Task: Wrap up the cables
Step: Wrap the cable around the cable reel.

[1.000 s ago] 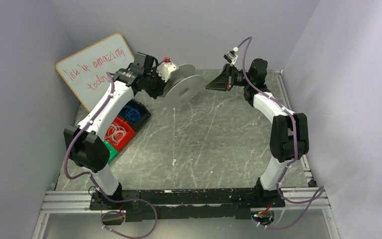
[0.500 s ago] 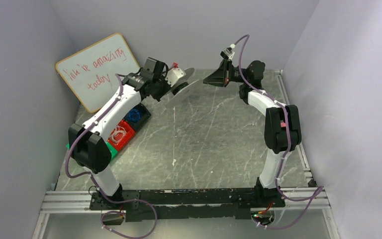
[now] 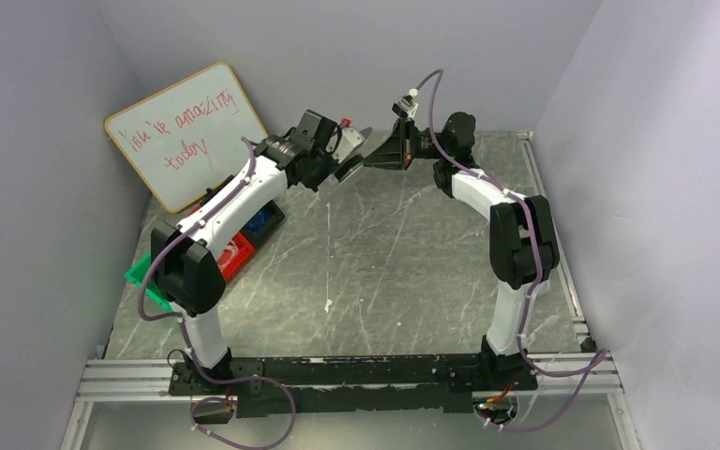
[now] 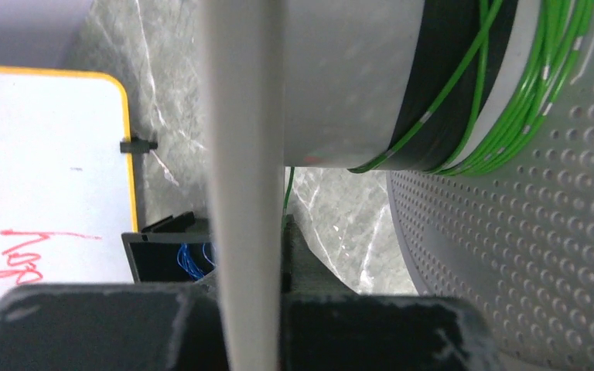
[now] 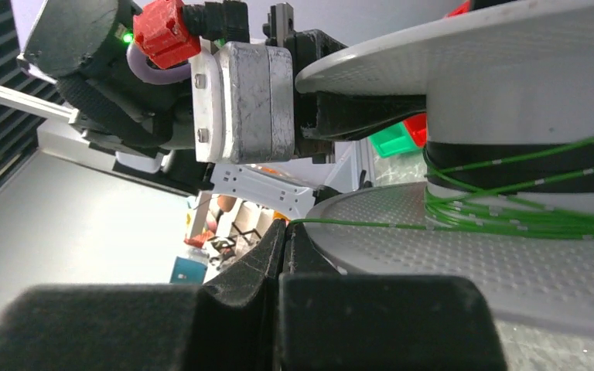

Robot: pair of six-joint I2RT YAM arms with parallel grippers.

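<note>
While the left hand [image 4: 251, 309] grasps the thin white edge of the spool [image 4: 240, 116], the green cable [image 5: 510, 220] lies mostly wound around the spool's core. One strand leaves the core and reaches the right hand [image 5: 282, 247], which is clenched on it just beside the lower disc.

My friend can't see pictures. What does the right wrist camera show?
The right gripper pinches a thin green cable that runs to a white spool, where more green turns sit round the core. The left gripper clamps the spool's top rim.
</note>
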